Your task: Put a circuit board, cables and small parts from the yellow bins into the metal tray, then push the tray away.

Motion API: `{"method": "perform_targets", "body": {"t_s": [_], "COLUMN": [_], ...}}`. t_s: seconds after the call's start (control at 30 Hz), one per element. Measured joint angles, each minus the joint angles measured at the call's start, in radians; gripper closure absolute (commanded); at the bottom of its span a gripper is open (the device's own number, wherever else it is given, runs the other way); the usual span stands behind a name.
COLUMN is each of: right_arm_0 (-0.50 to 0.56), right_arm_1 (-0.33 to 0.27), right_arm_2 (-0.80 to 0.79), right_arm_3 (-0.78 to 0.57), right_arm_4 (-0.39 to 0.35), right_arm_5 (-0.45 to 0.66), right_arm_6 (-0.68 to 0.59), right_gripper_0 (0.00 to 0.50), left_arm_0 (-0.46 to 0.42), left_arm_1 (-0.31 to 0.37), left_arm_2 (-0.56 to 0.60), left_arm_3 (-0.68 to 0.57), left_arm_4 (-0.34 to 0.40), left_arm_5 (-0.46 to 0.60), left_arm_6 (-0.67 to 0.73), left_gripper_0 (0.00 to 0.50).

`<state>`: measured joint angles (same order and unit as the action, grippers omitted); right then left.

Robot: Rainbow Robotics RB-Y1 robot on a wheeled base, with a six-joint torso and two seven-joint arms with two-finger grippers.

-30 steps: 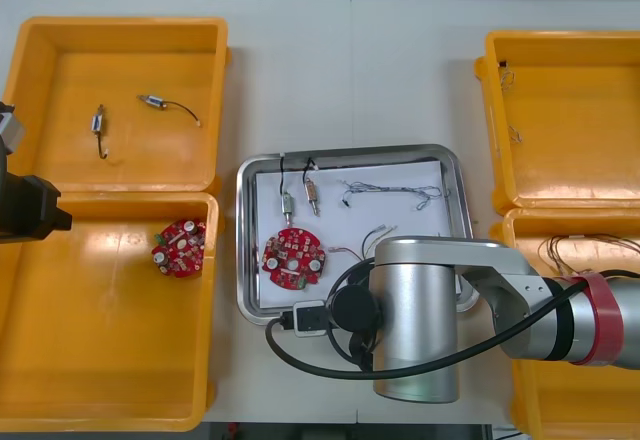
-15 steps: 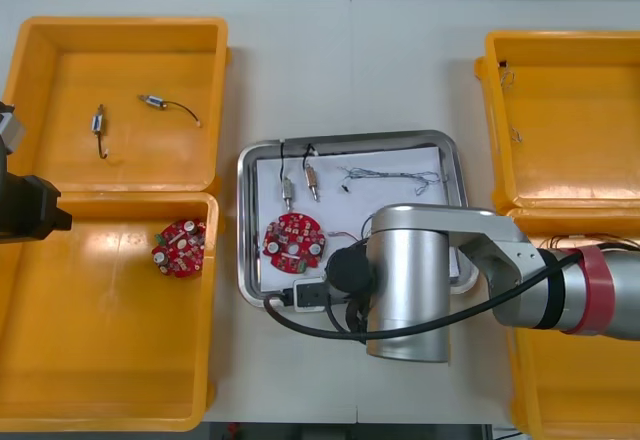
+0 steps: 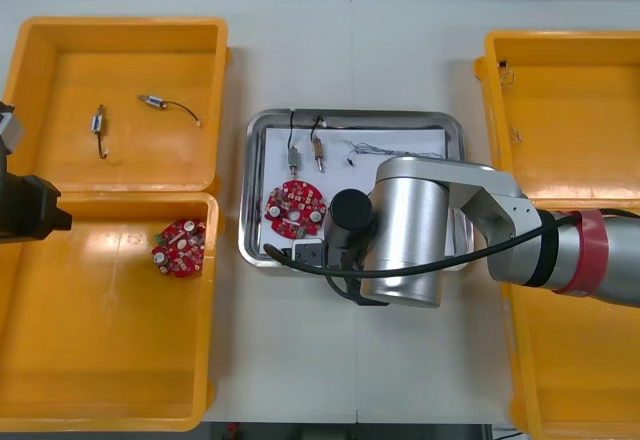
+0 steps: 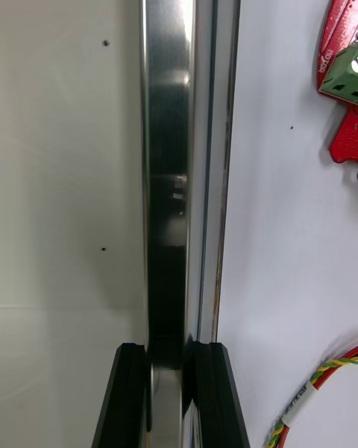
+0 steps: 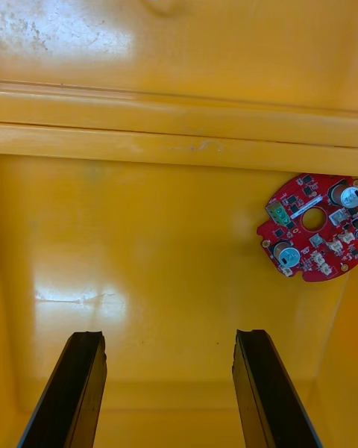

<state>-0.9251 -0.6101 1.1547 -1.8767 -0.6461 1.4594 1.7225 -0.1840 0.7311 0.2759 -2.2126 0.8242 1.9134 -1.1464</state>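
Your right gripper point(image 4: 170, 349) is clamped on the tray point(image 4: 168, 157) at its near rim; mid-counter, it holds a board point(image 3: 294, 208), cables point(image 3: 385, 147) and small parts point(image 3: 305, 155), so only the push looks left. Meanwhile your left gripper point(image 5: 170, 336) hangs open over a bin point(image 5: 149, 231).

The metal tray point(image 3: 400, 115), white inside, holds a red circuit board point(image 3: 294, 208), small metal parts point(image 3: 293, 158) and, seemingly, thin cables point(image 3: 385, 146).

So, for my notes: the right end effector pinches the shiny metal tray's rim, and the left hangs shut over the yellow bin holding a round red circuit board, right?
No: the left wrist view shows the left end effector open over the yellow bin holding the round red circuit board. The right end effector pinches the shiny metal tray's rim.
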Motion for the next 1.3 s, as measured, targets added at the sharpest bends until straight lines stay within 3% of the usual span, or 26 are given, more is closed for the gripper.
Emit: {"method": "perform_targets", "body": {"t_s": [0.5, 1.3], "right_arm_0": [-0.097, -0.189], "right_arm_1": [0.0, 0.0], "right_arm_2": [-0.005, -0.007], "right_arm_3": [0.13, 0.267], "right_arm_4": [-0.078, -0.047], "right_arm_5": [-0.085, -0.144], "right_arm_6": [0.101, 0.162], "right_gripper_0": [0.5, 0.5], "left_arm_0": [0.0, 0.0], "left_arm_1": [0.0, 0.002], "left_arm_2": [0.0, 0.0], "left_arm_3": [0.0, 0.0], "left_arm_4": [0.0, 0.0], "left_arm_5": [0.0, 0.0], "left_arm_6": [0.0, 0.0], "left_gripper_0": [0.0, 0.0]}}
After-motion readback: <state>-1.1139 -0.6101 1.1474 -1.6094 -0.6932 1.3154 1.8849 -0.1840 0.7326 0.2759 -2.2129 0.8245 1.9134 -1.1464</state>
